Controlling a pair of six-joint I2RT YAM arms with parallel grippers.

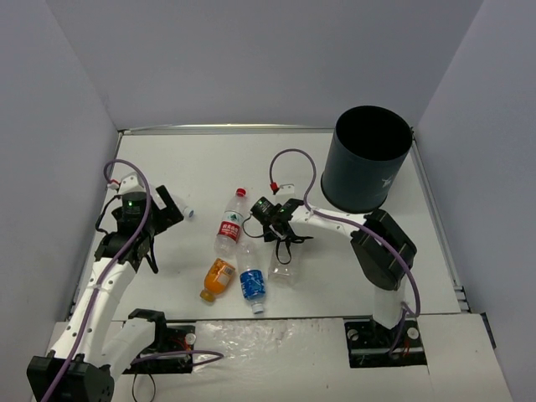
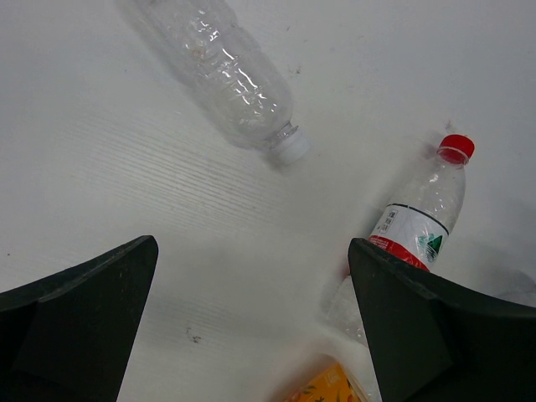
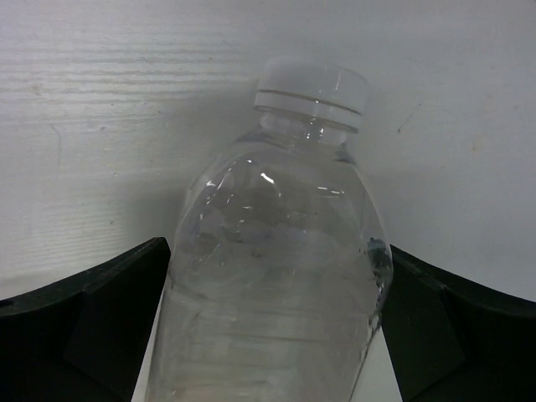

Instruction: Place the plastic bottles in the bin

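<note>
Bottles lie loose on the white table (image 1: 209,159); you can count five from overhead. The bin (image 1: 368,167), dark and by far the biggest thing here, stands upright at the far right corner, well apart from all of them.

Your largest bottle is the large clear bottle (image 2: 222,67). It lies on its side at the left of the table, near your left arm, with its white cap pointing toward the middle. Your left claw (image 2: 251,247) is released, fingers spread wide over bare table with nothing between them. The clear bottle lies beyond them.

The red-labelled bottle (image 1: 229,226) lies near the middle of the table with its red cap toward the far wall. Just nearer you are the blue-labelled bottle (image 1: 251,285) and the orange-filled bottle (image 1: 218,279). They lie side by side, close together, and both have their caps toward the arm bases.

Last is the other clear bottle (image 3: 276,293). It lies on its side just right of the blue-labelled one, its white cap pointing away from the wrist camera. Your right claw (image 3: 278,247) is spread wide and straddles it, one finger at each flank. The fingers sit right at the plastic, but you cannot tell whether they press on it. The bottle's walls show no denting.
</note>
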